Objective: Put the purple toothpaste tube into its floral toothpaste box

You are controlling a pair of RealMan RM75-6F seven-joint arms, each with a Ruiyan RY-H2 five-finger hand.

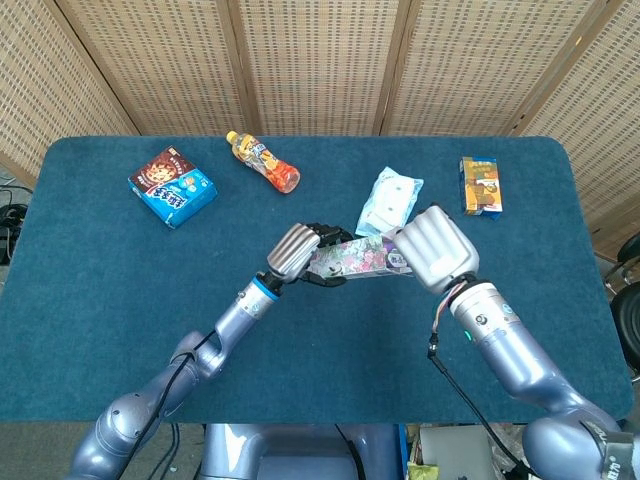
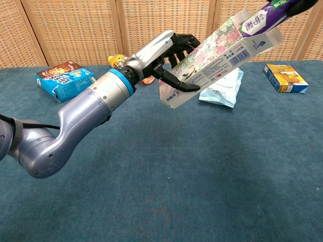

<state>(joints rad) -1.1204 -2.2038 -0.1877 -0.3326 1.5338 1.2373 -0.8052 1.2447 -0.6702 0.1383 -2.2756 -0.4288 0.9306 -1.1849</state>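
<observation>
My left hand (image 1: 298, 250) grips the floral toothpaste box (image 1: 350, 258) at its closed end and holds it in the air above the table. In the chest view the box (image 2: 217, 53) tilts up to the right, its open flap end highest, and the left hand (image 2: 169, 48) wraps its lower end. The purple toothpaste tube (image 2: 266, 15) sticks out of the open mouth, most of it inside. My right hand (image 1: 434, 247) holds the tube's outer end (image 1: 398, 262) right at the box mouth, knuckles toward the head camera.
On the blue table (image 1: 100, 300) lie a blue snack box (image 1: 173, 186) at the far left, an orange bottle (image 1: 263, 161), a white wipes pack (image 1: 390, 200) just behind the hands, and a yellow carton (image 1: 480, 185) at the far right.
</observation>
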